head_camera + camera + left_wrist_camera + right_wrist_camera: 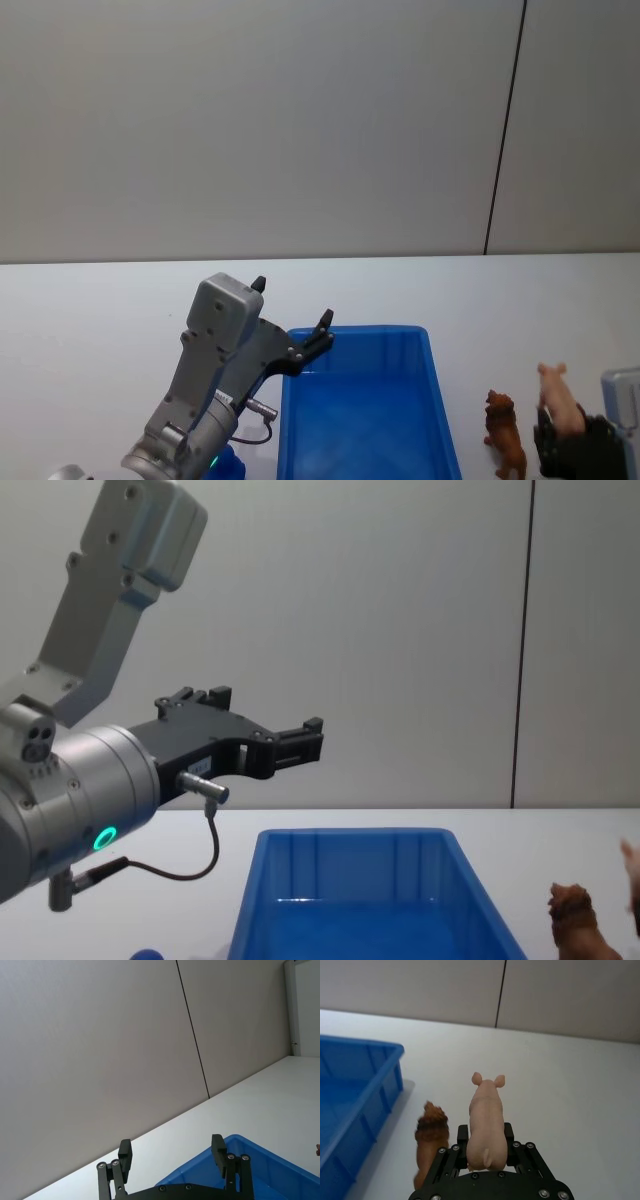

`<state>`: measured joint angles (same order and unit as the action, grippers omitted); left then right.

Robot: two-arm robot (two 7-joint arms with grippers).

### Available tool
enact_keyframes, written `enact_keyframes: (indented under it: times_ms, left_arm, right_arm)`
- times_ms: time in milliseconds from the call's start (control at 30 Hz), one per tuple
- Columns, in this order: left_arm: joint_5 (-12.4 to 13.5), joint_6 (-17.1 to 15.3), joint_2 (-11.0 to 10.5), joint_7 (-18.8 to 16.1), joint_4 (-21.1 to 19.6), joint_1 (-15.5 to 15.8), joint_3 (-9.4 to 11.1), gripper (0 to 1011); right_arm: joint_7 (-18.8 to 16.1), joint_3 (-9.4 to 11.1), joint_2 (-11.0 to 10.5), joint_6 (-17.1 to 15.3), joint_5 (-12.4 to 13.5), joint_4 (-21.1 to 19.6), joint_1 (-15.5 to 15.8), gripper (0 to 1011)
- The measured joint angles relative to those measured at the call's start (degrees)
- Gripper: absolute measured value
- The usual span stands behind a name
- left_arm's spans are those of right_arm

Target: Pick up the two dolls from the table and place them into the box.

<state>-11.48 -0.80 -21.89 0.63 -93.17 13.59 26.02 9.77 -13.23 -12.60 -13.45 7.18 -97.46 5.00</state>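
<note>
The blue box (360,332) sits on the white table (100,320) in front of me, with nothing showing inside it. Right of it stand the two dolls: a brown four-legged one (505,435) and a pale pink pig (555,392). My right gripper (560,440) is low at the right, shut on the pig (486,1120), with a finger (463,1135) pressed against each flank. The brown doll (431,1132) stands free beside that gripper, toward the box (365,1050). My left gripper (292,302) hangs open and empty in the air over the box's left rim (350,835).
A small blue object (228,462) lies on the table at the near left, beside the box and under my left arm. A grey wall with a dark vertical seam (505,130) rises behind the table. Bare tabletop stretches behind and right of the box.
</note>
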Motion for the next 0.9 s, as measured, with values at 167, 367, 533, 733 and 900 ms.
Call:
enact_keyframes:
  times_ms: [167, 367, 533, 733, 900]
  left_arm:
    - [0.0, 0.0, 0.0, 0.0, 0.0, 0.0, 0.0, 1001]
    - [0.0, 0.0, 0.0, 0.0, 0.0, 0.0, 0.0, 1001]
    - [0.0, 0.0, 0.0, 0.0, 0.0, 0.0, 0.0, 1001]
    - [0.0, 0.0, 0.0, 0.0, 0.0, 0.0, 0.0, 1001]
    - [0.0, 0.0, 0.0, 0.0, 0.0, 0.0, 0.0, 1001]
  right_arm:
    - [-1.73, -0.15, 0.24, 1.07, -0.71, -1.6, -0.5, 381]
    - [-5.21, -0.48, 0.83, 1.98, -1.24, -2.89, -1.7, 381]
    - [-8.75, -0.95, 1.59, 2.29, -1.6, -3.13, -3.16, 381]
    - [-12.62, -1.63, 2.56, 2.35, -2.1, -2.62, -4.87, 380]
    - [-16.84, -2.51, 3.82, 2.17, -2.79, -1.12, -6.9, 381]
